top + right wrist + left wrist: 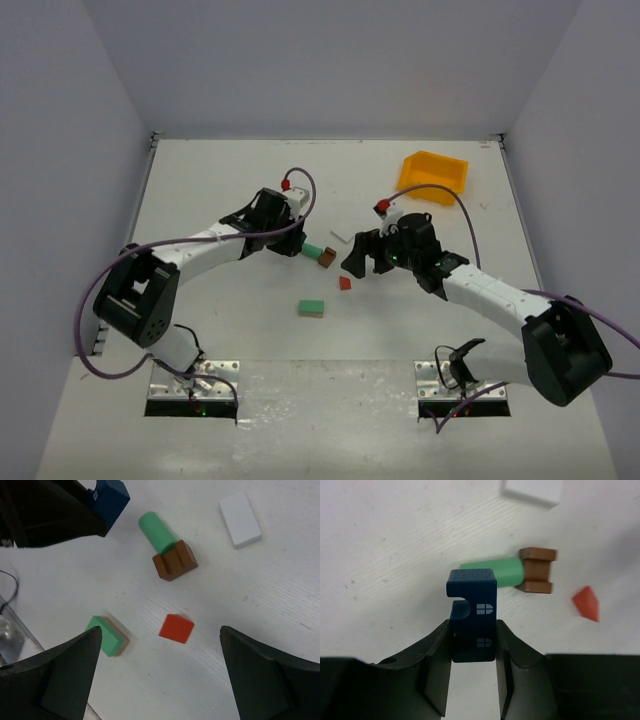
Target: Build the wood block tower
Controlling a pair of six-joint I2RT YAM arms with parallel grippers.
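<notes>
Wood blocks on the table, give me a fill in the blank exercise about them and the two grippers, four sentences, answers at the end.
1. The block clamped in the left gripper is painted ____.
2. The cylinder lying on its side against the brown block is ____.
3. The right gripper has its jaws ____.
4. The bin near the far edge is ____.

Missing words: blue; green; open; yellow.
</notes>
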